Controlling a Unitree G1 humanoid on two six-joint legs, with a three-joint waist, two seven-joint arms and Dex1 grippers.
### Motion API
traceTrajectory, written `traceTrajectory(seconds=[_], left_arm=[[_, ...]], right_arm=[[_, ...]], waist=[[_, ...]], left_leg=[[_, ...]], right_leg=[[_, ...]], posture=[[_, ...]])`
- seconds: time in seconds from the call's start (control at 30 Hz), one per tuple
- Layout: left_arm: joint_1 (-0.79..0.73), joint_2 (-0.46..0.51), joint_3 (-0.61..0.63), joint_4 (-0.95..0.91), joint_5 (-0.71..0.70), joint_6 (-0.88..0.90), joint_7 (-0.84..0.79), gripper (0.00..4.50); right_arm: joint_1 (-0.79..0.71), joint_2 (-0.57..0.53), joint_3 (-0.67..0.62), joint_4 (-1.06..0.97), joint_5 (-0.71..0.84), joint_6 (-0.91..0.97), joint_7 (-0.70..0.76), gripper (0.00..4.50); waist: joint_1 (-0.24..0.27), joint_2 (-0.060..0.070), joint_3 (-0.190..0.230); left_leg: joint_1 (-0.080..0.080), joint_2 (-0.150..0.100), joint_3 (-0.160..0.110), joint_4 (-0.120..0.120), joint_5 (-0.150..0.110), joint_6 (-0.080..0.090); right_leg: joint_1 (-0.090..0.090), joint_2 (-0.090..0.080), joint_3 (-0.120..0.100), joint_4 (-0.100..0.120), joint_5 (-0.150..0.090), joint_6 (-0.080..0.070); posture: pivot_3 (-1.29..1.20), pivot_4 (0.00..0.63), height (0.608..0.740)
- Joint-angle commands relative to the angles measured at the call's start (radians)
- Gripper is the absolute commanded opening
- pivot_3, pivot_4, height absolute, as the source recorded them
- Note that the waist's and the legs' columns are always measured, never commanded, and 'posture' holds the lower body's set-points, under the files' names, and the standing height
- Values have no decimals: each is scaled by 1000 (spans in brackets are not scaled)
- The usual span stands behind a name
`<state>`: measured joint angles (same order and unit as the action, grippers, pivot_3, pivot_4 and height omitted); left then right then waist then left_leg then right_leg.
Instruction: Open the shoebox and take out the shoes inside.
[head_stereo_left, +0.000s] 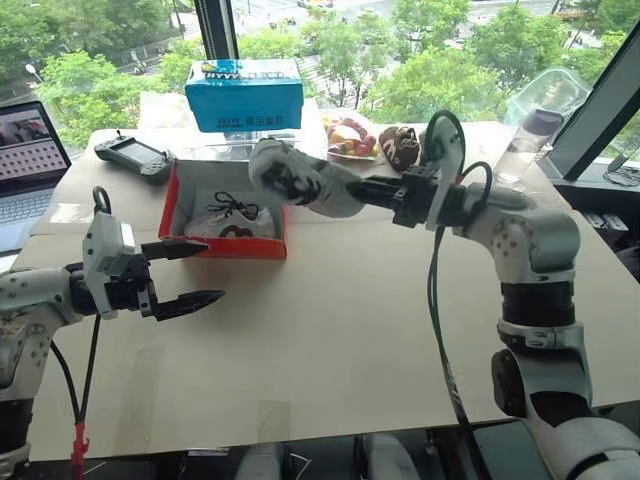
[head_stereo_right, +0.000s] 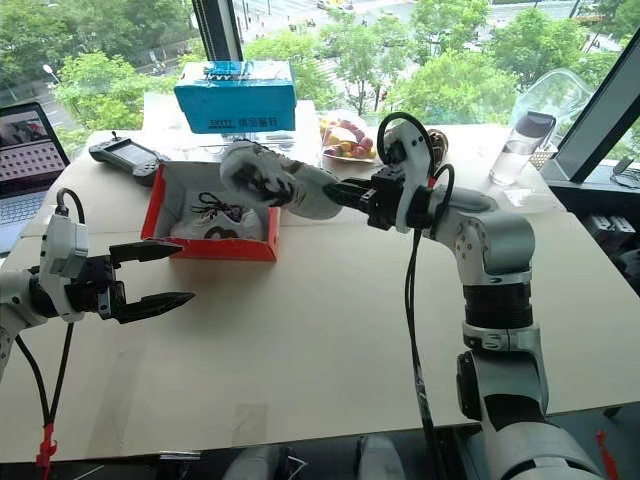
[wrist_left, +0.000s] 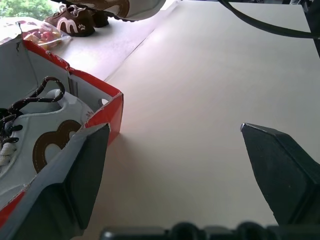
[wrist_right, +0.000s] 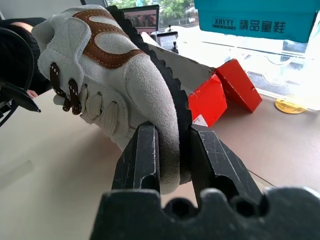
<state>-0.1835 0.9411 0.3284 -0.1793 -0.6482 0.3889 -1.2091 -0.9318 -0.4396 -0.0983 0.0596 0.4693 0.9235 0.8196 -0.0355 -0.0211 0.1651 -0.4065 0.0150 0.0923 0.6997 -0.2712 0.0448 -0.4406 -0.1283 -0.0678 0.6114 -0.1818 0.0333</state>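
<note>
One sneaker is out of the box and one remains inside, so the task looks roughly half done, judging by how things lie. Nearest, the left gripper (head_stereo_left: 180, 273) hangs over the bare cardboard-covered table (head_stereo_left: 330, 340) with its jaws spread wide and empty, just in front of the shoebox's near corner. Beyond it, the red shoebox (head_stereo_left: 225, 246) sits open on the table, grey-white inside, with the second white-grey sneaker (head_stereo_left: 232, 222) lying in it, dark laces loose on top and a brown curved logo on its side. Above and just right of the box, the right gripper (wrist_right: 172, 150) is clenched on the toe of the lifted sneaker (head_stereo_left: 300, 180), which hangs in the air clear of the box; its pale suede upper, brown side logo and dark ridged sole show plainly. What is left, I judge, is to set this shoe down and fetch the other. Farther back stand a teal-blue box (head_stereo_left: 243, 95) and a pair of dark brown shoes (head_stereo_left: 400, 147).
</note>
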Motion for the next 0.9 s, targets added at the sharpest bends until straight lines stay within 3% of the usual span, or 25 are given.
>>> traceTrajectory(seconds=[0.03, 0.2, 0.43, 0.5, 0.57, 0.8, 0.9], left_arm=[[21, 14, 51, -36, -13, -2, 1, 4500], [62, 13, 84, -70, -23, 10, 16, 4500], [81, 6, 89, -88, -29, 17, 33, 4500], [75, 2, 80, -85, -26, 17, 37, 4500], [71, 1, 76, -85, -26, 18, 38, 4500], [75, 1, 77, -85, -27, 17, 42, 4500], [87, 0, 85, -90, -28, 17, 42, 4500]], right_arm=[[-38, -52, -110, 6, 93, 139, -38, 541], [-30, -97, -288, 158, 132, 361, -190, 541], [-24, -111, -468, 396, 120, 460, -362, 541], [-30, -103, -519, 475, 118, 449, -407, 1466], [-31, -103, -530, 521, 108, 426, -438, 1951], [-52, -177, -520, 641, 63, 298, -505, 4414], [-60, -241, -416, 606, 7, 232, -467, 4463]], waist=[[4, 0, 0], [15, 0, 0], [19, 0, 0], [19, 0, 0], [19, 0, 0], [17, 0, 0], [22, 1, 0]], left_leg=[[0, 0, 0, 0, 0, 0], [0, 1, 0, 0, 0, 0], [0, 0, 1, 0, -1, 1], [0, 0, 1, 0, -1, 1], [0, 0, 1, 0, -1, 1], [0, 0, 1, 0, -1, 1], [0, 0, 1, 0, -1, 2]], right_leg=[[0, 0, 0, 0, 0, 0], [0, 0, 0, 0, 0, 0], [0, -1, 0, 0, 0, 0], [1, -1, 1, 0, 0, 0], [1, 0, 1, 0, 0, 0], [1, 0, 1, -1, 0, 0], [1, -1, 1, -1, 0, 0]], posture=[[0, 150, 740], [0, 150, 740], [0, 150, 740], [0, 150, 740], [0, 150, 740], [0, 150, 740], [0, 150, 740]])
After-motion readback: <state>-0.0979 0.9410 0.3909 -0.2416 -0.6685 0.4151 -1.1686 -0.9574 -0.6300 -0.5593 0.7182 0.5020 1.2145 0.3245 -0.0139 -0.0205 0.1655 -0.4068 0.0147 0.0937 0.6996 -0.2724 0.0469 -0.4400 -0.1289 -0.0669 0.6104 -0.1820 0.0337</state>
